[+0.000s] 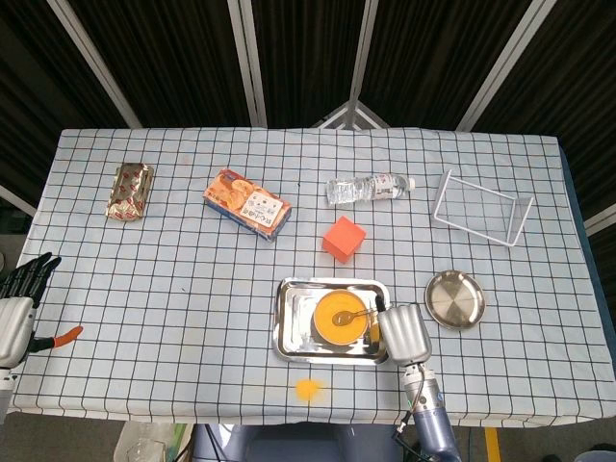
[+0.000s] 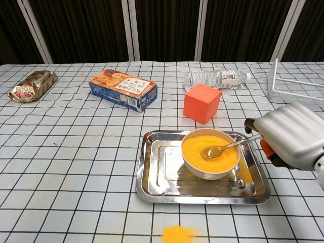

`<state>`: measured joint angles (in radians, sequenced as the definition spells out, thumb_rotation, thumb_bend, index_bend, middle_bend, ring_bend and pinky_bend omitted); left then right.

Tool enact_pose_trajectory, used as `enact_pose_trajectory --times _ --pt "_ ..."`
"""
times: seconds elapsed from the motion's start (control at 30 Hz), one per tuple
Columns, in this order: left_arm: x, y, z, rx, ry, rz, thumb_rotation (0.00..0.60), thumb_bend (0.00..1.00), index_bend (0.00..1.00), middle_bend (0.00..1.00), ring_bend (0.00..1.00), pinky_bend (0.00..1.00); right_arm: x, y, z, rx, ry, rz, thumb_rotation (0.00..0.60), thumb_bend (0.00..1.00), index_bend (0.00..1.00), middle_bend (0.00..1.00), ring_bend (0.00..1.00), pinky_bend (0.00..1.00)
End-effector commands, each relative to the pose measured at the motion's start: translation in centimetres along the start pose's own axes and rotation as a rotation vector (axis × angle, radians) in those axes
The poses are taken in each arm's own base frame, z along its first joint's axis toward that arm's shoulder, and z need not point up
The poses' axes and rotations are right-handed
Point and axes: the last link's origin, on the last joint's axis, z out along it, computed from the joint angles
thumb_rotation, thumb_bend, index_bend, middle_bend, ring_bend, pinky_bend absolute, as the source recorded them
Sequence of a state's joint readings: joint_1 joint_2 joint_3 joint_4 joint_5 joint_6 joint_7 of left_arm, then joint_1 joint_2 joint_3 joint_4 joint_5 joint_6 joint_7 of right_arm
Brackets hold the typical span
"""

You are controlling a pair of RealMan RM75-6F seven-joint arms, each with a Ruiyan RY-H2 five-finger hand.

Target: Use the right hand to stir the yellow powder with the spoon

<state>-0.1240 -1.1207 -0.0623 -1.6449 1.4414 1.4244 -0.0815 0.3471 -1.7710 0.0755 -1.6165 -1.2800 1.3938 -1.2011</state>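
A white bowl of yellow powder (image 2: 210,151) (image 1: 339,320) stands in a steel tray (image 2: 157,174) (image 1: 292,327) near the table's front edge. The metal spoon (image 2: 223,148) (image 1: 354,315) lies with its scoop on the powder and its handle across the bowl's right rim. My right hand (image 2: 291,142) (image 1: 406,333) is just right of the tray. The tip of the handle reaches in among its fingers, and the contact is hidden, so a grip does not show. My left hand (image 1: 19,294) hangs off the table's left edge, fingers spread, holding nothing.
Spilled powder (image 2: 177,234) lies in front of the tray. An orange cube (image 2: 201,103), a water bottle (image 2: 215,78) and a biscuit box (image 2: 123,89) lie behind it. A snack packet (image 2: 31,85) is far left. A wire rack (image 1: 479,207) and a small steel plate (image 1: 454,299) are on the right.
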Motion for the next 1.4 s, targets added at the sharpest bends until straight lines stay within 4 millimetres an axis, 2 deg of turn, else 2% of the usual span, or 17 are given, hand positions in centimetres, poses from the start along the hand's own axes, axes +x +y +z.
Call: enact_pose_trajectory --times 0.03,0.23,0.43,1.07,1.23,1.4 --pt "0.0 0.0 0.0 0.0 -0.001 0.0 0.6 0.0 0.0 0.0 0.0 0.0 -0.3 -0.1 -0.1 0.002 -0.01 0.0 0.6 0.73 0.34 0.97 0.98 0.81" --pt "0.0 0.0 0.0 0.0 -0.002 0.0 0.6 0.0 0.0 0.0 0.0 0.0 -0.5 -0.4 -0.5 0.013 -0.011 0.006 0.6 0.74 0.38 0.97 0.98 0.81" --pt "0.0 0.0 0.0 -0.001 -0.001 0.0 0.6 0.0 0.0 0.0 0.0 0.0 -0.6 -0.4 -0.9 0.016 -0.014 0.005 0.6 0.76 0.38 0.97 0.98 0.81" --pt "0.0 0.0 0.0 -0.001 -0.002 0.002 0.6 0.0 0.0 0.0 0.0 0.0 -0.1 -0.5 -2.1 0.041 -0.008 0.027 0.6 0.76 0.38 0.97 0.98 0.81" --pt "0.0 0.0 0.0 -0.001 -0.001 0.002 0.6 0.0 0.0 0.0 0.0 0.0 0.2 -0.4 -2.0 0.041 0.015 0.041 0.6 0.62 0.38 0.97 0.98 0.81" --pt "0.0 0.0 0.0 -0.002 -0.001 0.003 0.6 0.0 0.0 0.0 0.0 0.0 0.4 -0.3 -1.7 0.032 0.029 0.058 0.6 0.59 0.38 0.97 0.98 0.81"
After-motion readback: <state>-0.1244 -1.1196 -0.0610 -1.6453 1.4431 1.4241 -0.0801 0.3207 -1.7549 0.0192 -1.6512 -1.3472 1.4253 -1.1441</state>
